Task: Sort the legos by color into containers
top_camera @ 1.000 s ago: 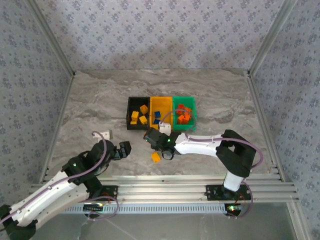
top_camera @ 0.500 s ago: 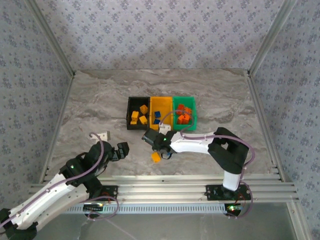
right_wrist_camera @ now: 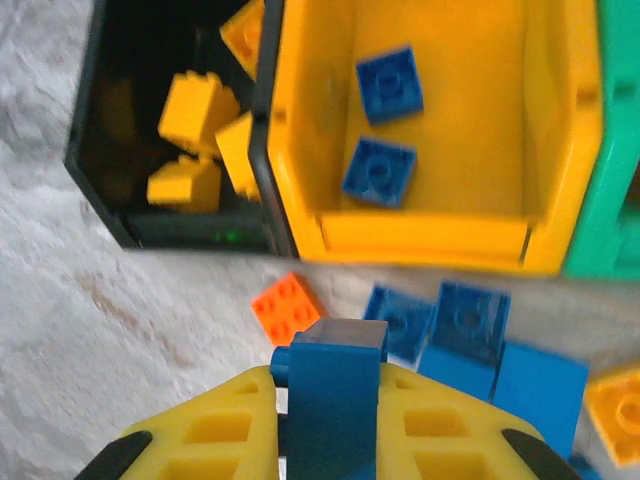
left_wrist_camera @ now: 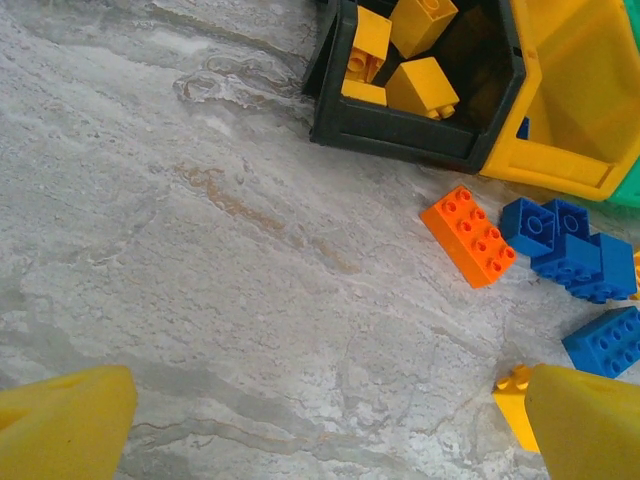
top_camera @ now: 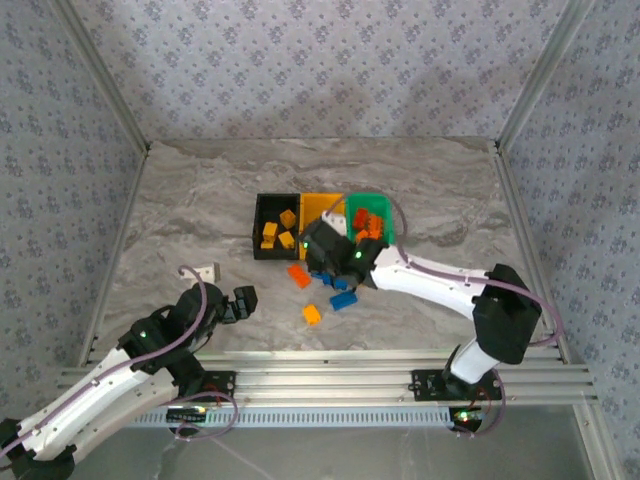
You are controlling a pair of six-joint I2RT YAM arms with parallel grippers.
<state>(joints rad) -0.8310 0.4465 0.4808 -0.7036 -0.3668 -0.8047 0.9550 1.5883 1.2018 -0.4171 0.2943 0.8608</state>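
Note:
My right gripper [top_camera: 326,250] hangs by the front of the yellow-orange bin [top_camera: 318,208], shut on a blue lego [right_wrist_camera: 335,420] that stands between its yellow fingers [right_wrist_camera: 225,430]. Two blue legos [right_wrist_camera: 378,172] lie in that bin [right_wrist_camera: 440,230]. The black bin [top_camera: 272,225] holds yellow-orange legos [right_wrist_camera: 190,110]; the green bin [top_camera: 372,205] holds red-orange ones [top_camera: 368,225]. Loose on the table lie a red-orange lego [left_wrist_camera: 468,236], blue legos [left_wrist_camera: 565,245] and a yellow-orange lego [top_camera: 312,314]. My left gripper [top_camera: 243,300] is open above bare table, left of them.
A small white piece [top_camera: 207,270] sits on my left arm, left of the bins. Metal frame rails [top_camera: 520,220] run along the table's sides and near edge. Patterned walls stand behind. The marble tabletop [top_camera: 200,200] stretches left and behind the bins.
My right gripper has shut on a blue lego and moved back from the loose legos toward the yellow-orange bin. The left arm has barely moved.

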